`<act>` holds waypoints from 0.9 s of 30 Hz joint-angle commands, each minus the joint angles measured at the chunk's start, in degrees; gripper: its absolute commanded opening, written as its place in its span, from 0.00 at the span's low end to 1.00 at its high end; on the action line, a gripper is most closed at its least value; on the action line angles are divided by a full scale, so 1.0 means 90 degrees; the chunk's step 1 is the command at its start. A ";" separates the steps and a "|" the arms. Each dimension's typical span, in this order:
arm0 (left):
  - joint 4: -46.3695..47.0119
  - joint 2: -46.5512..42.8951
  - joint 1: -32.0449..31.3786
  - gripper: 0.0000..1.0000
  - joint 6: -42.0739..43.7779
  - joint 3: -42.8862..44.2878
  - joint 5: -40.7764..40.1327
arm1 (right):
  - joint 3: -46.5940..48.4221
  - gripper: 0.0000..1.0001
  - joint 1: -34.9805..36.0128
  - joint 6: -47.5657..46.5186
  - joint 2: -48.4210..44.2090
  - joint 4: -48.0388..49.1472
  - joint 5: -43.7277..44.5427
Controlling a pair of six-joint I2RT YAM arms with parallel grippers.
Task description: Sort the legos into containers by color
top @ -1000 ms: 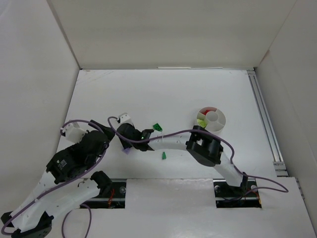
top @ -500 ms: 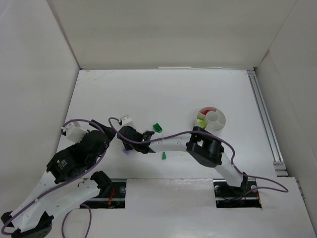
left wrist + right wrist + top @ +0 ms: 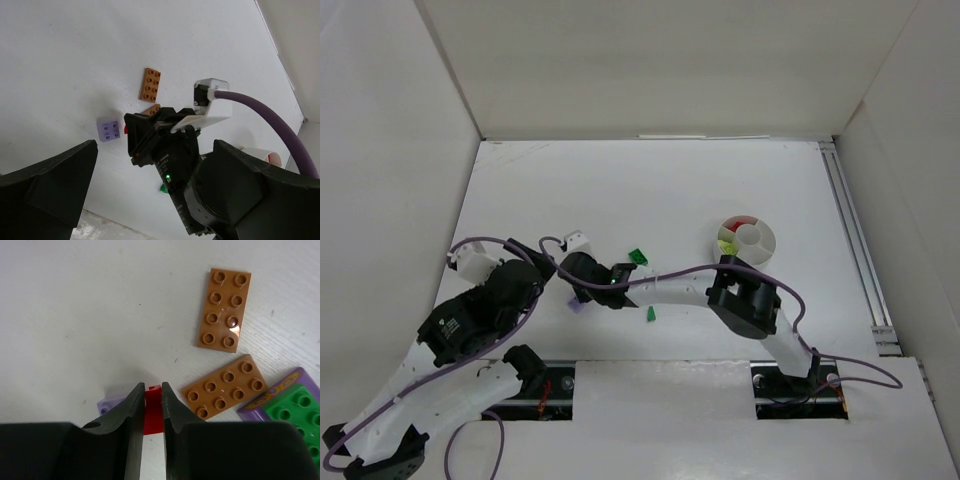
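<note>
My right gripper (image 3: 152, 390) is shut on a small red lego (image 3: 152, 415), low over the table. It reaches far left in the top view (image 3: 578, 288). Two orange-brown plates (image 3: 224, 308) (image 3: 226, 386) lie just beyond it. A lilac brick (image 3: 112, 401) lies partly hidden behind its left finger. A green brick (image 3: 295, 407) sits on a lilac plate (image 3: 272, 392) at the right. My left gripper (image 3: 155, 150) is open and empty, hovering over the right gripper (image 3: 132, 140). The white divided dish (image 3: 770, 245) holds red and lime-yellow legos.
Two dark green legos (image 3: 638, 257) (image 3: 650, 314) lie on the table between the arms and the dish. The right forearm (image 3: 670, 290) stretches across the near middle of the table. White walls close the table on three sides.
My right arm's elbow has shifted a little right while its gripper stays by the lilac brick. My left arm has edged slightly forward.
</note>
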 commanded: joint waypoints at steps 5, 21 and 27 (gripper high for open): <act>0.0404 0.0191 0.0002 1.00 0.0331 -0.0146 0.0118 | -0.0200 0.14 -0.0182 -0.0200 -0.1008 0.0164 0.0112; 0.2131 0.1469 0.0002 1.00 0.1600 -0.0206 0.0733 | -0.2494 0.14 -0.2534 -0.0999 -0.4130 0.0106 0.0190; 0.3068 0.2182 0.0070 1.00 0.2245 -0.0264 0.1241 | -0.3392 0.14 -0.3881 -0.1498 -0.5246 0.0028 -0.0044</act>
